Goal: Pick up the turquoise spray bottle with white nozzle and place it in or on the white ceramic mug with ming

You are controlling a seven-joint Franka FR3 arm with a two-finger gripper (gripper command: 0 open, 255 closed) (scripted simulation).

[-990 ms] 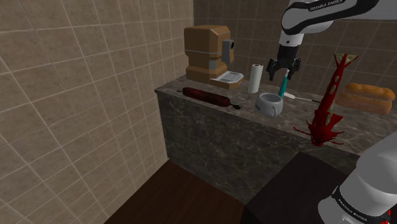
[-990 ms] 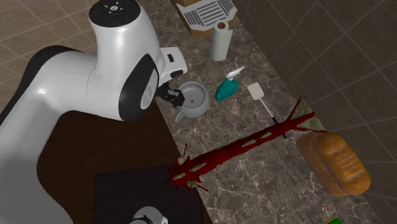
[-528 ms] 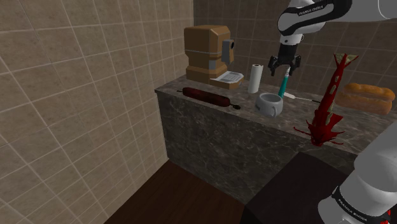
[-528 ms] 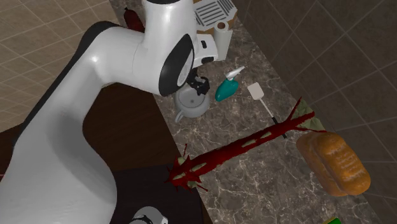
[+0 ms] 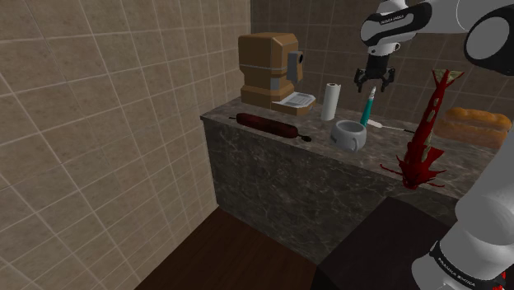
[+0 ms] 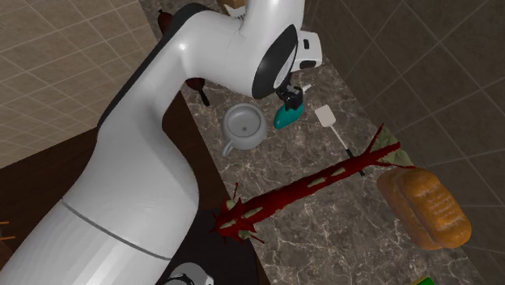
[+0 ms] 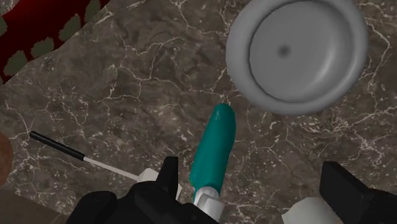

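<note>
A slim turquoise spray bottle (image 5: 366, 109) (image 6: 283, 117) (image 7: 214, 147) with a white nozzle stands on the dark marble counter (image 5: 272, 169). My gripper (image 5: 373, 82) (image 6: 292, 95) (image 7: 252, 173) hangs open right over its top. In the wrist view the nozzle sits between the two black fingers, close to one finger (image 7: 169, 177) and far from the other; neither clasps it. The pale grey mug (image 5: 349, 133) (image 6: 244, 125) (image 7: 298, 54) stands upright and empty beside the bottle, nearer the counter's front edge.
A long red spiky object (image 5: 424, 136) (image 6: 307, 190) and a bread loaf (image 5: 474, 125) (image 6: 425, 206) lie toward the stand. A white spatula (image 6: 326, 118) (image 7: 86, 159) lies by the bottle. Paper roll (image 5: 331, 100), coffee machine (image 5: 270, 70) and a dark red roll (image 5: 268, 125) stand farther along.
The arm has swung from above the mug toward the back wall, bringing the open gripper over the spray bottle. Bottle and mug have not moved.
</note>
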